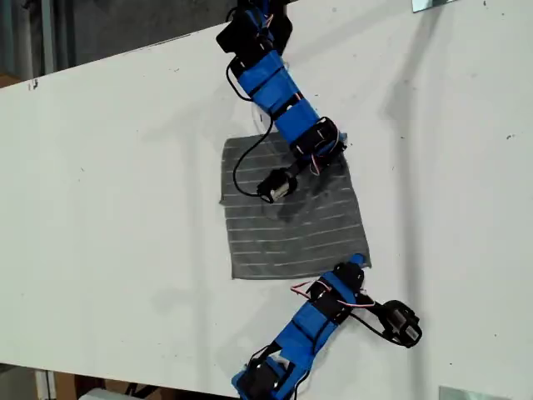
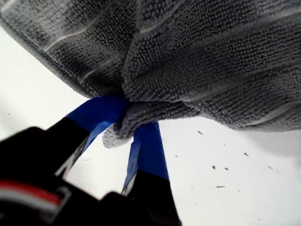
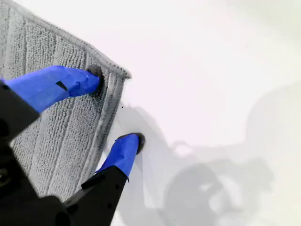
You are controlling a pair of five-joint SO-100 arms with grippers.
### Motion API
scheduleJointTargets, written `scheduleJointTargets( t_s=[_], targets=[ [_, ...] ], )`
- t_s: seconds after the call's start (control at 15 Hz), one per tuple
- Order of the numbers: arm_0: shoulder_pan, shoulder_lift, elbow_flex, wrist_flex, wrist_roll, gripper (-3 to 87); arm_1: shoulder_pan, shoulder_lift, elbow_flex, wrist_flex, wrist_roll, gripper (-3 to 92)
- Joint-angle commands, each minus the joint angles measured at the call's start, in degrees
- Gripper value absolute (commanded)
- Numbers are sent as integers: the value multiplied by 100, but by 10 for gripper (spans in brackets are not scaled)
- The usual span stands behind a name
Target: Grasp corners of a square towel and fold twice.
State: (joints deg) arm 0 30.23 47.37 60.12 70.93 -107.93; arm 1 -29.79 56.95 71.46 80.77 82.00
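**Securing the second corner before the first fold**

Item 1, my first gripper (image 2: pixel 131 117): closed tight on one corner (image 2: pixel 115 136) of the towel (image 1: pixel 283 225). A small tuft of cloth pokes out behind the fingertips, and the fabric bunches and rises just ahead of them. The hold looks sound, so leave it as it is.

Item 2, my second gripper (image 3: pixel 115 107): wide open and holding nothing. One fingertip (image 3: pixel 94 75) rests on top of the cloth just inside the neighbouring corner (image 3: pixel 123 73). The other fingertip sits on the bare table (image 1: pixel 125 167) just beyond the hem. The edge runs between the two.

Item 3, the towel: it lies mostly flat on the table, reaching away from both grippers, and is rumpled only near my first gripper.

Handling advice:
- Slide the outer fingertip under the hem, or press down and close, so that cloth rather than table ends up between the fingers.
- Take a deep enough bite. In my judgement the corner could slip free from a shallow pinch.
- Lift both corners together and level, then carry them across evenly to keep the fold square.
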Motion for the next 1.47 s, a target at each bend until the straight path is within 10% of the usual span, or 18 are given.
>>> scheduleJointTargets(
  t_s=[0.0, 0.13, 0.47, 0.73, 1.0, 1.4],
  targets=[
    [-114, -35, -272, -527, 141, 186, -114, 114, -202, 53, 97, -2],
    [-132, -88, -299, -589, 167, -1, -123, 88, -185, 18, 132, -2],
    [-97, -105, -466, -396, 211, -1, -132, 105, -158, 53, 229, -2],
    [-53, 360, -1099, 844, 360, -1, -167, 677, -422, 378, 237, -2],
    [-35, 1213, -1046, -141, 2241, -1, -246, 1195, -747, 413, -149, -2],
    [-158, 2399, -738, 360, 2663, -1, -193, 1898, -1116, 334, -747, -2]
  ],
)
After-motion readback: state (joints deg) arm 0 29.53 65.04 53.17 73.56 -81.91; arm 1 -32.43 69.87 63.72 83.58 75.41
